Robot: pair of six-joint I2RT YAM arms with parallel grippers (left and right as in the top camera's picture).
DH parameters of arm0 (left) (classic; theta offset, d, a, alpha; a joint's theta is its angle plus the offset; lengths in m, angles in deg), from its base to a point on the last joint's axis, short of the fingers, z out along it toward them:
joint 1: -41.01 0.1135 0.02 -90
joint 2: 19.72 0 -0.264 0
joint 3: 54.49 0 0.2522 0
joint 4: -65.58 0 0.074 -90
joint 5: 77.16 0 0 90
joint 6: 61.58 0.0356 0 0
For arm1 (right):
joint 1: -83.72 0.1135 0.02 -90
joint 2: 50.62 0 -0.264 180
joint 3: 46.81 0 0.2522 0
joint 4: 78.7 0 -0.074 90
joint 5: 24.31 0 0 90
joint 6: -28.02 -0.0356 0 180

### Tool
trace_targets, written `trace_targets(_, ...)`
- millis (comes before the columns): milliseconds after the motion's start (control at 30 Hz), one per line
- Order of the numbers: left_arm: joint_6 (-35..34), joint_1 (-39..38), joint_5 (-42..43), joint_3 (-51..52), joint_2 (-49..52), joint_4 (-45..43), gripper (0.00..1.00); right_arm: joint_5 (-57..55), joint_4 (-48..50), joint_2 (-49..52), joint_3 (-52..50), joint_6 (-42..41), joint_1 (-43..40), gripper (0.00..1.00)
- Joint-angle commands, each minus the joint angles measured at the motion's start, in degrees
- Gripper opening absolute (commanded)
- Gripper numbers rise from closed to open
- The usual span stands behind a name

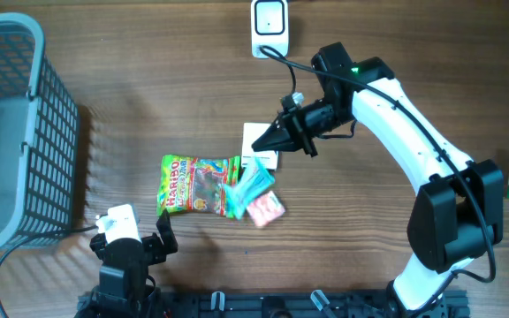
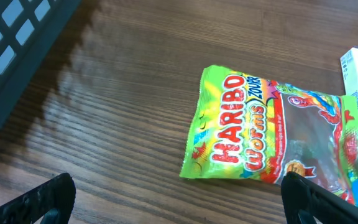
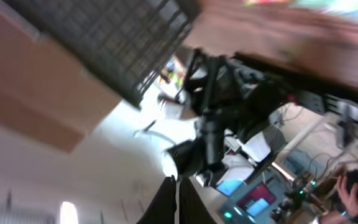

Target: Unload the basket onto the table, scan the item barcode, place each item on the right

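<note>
Just below the green plastic Haribo bag (image 1: 197,185) on the wooden table (image 1: 148,106), our left gripper (image 2: 179,200) hovers, fingers spread, waiting without moving. Up-right of it, our right gripper (image 1: 259,141) has its fingers together, empty.

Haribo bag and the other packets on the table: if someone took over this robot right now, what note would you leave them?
Left gripper: open, empty, low near the Haribo bag.
Right gripper: shut, nothing seen in it, over the white box.
Teal packet and pink packet lie beside the bag. The white device with a cable, probably the scanner, sits at the far edge.
Done: nothing picked up yet.
Left: grasp an item and show its barcode to the scanner.
</note>
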Motion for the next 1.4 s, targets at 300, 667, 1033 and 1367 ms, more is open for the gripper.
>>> trace_targets(300,-0.3,-0.4,0.1,-0.2,-0.4,0.1,1.00,-30.2,8.9,0.0,0.1,10.8,3.5,1.00)
trace_targets(667,-0.3,-0.4,0.1,-0.2,-0.4,0.1,1.00,-64.7,8.9,0.8,0.0,-13.6,18.6,0.74)
trace_targets(1033,-0.3,-0.4,0.1,-0.2,-0.4,0.1,1.00,-65.4,8.2,8.6,0.2,-26.1,22.0,0.69)
trace_targets(1367,-0.3,-0.4,0.1,-0.2,-0.4,0.1,1.00,-65.4,9.5,12.3,0.2,-27.6,24.2,0.64)
